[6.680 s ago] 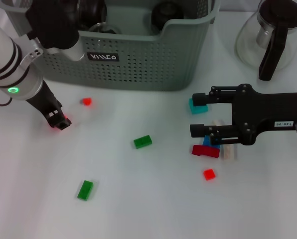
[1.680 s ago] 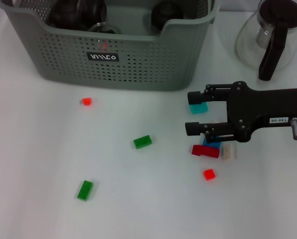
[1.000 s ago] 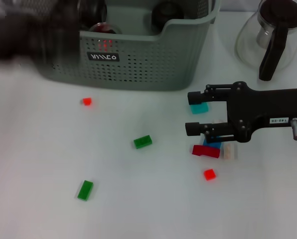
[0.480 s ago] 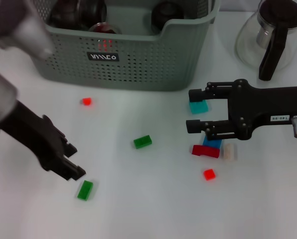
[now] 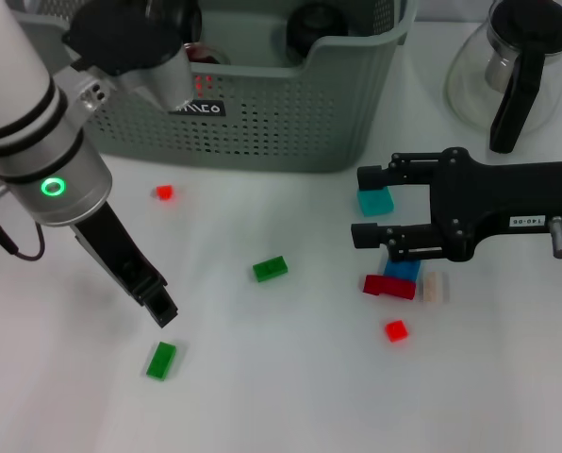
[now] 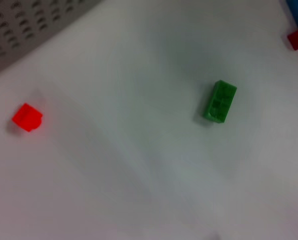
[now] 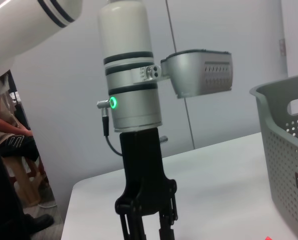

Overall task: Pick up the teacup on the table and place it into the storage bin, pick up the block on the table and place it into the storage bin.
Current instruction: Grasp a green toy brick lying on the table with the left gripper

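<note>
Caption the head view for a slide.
Left gripper hangs above a green block; right gripper waits open near the storage bin.

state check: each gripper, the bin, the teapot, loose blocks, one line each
left gripper: pointing down near the table, just above a green block
right gripper: open, empty, hovering over the block cluster
storage bin: upright, dark items inside
glass teapot: upright on the table
teal block: on the table, between the right gripper's fingers in the head view
second green block: loose on the table
</note>
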